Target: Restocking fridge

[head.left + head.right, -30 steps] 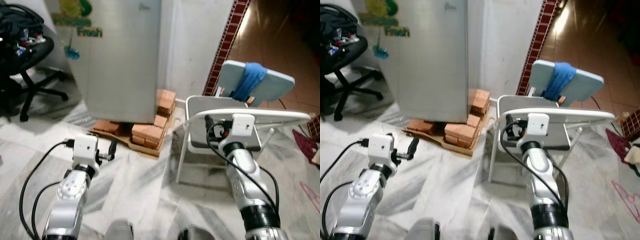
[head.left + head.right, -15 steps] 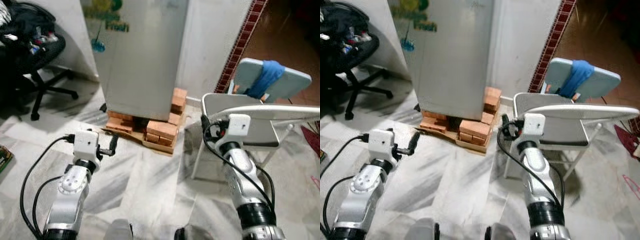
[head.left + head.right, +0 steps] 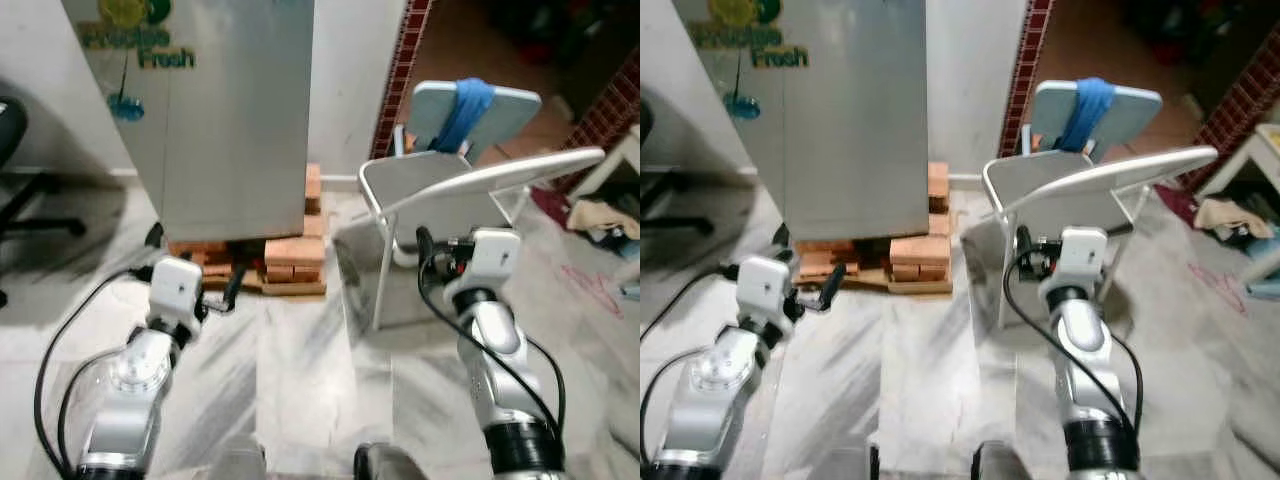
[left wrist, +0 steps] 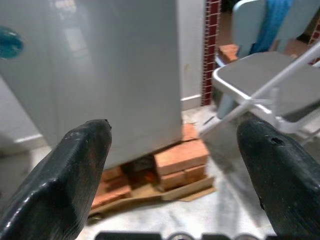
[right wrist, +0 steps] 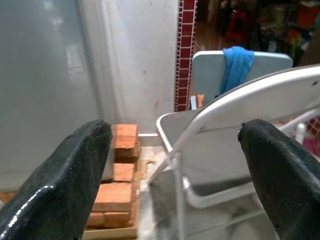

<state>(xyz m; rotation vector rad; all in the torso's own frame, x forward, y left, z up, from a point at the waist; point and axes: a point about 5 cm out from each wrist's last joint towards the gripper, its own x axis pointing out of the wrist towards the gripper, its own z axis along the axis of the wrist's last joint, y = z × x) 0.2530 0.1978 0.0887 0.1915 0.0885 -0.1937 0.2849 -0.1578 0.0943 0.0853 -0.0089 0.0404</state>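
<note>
The grey fridge stands shut ahead on the left, with a green "Fresh" sticker on its door. It rests on red bricks laid on a flat board. My left gripper hovers low in front of the bricks, and in the left wrist view it is open with nothing between its fingers. My right gripper is raised beside the white folding chair. In the right wrist view it is also open and holds nothing.
The folding chair stands just right of the fridge. Behind it is a pale blue chair with a blue cloth draped over it. A black office chair base is at the far left. Cloths lie on the marble floor at the right.
The whole picture has shifted as the camera turned and moved; the fridge and chairs now sit further left. Both arms keep the same raised posture, fingers still open.
</note>
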